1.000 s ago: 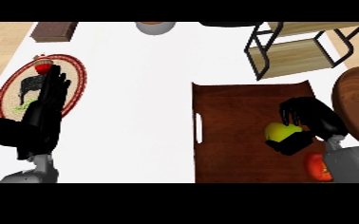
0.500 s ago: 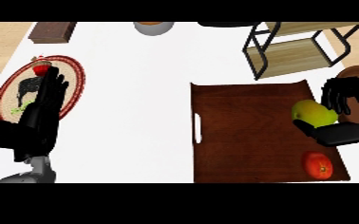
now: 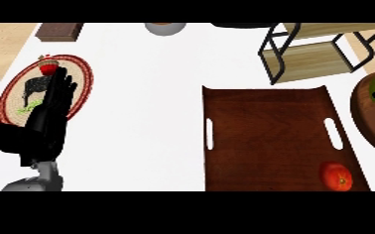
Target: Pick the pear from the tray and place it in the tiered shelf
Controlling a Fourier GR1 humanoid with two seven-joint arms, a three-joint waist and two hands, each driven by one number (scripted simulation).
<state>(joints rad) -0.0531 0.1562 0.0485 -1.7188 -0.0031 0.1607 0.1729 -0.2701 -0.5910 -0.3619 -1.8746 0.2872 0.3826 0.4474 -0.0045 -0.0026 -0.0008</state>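
white counter (image 3: 147,104), dark reddish-brown tray (image 3: 271,129) with a wood-grain look, orangey-red round fruit (image 3: 336,176), black-framed tiered shelf (image 3: 311,62) with pale tan boards, cream plate (image 3: 84,75) with red ringed rim and a black animal figure, black left hand (image 3: 51,114), grey bowl (image 3: 164,28)

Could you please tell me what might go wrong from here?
Only a sliver of the pear and none of the right robot hand shows in the head view, so the placing cannot be checked.
The tiered shelf has thin black frame bars; the pear could strike one on entry.
The left robot hand rests over the plate and might nudge it.
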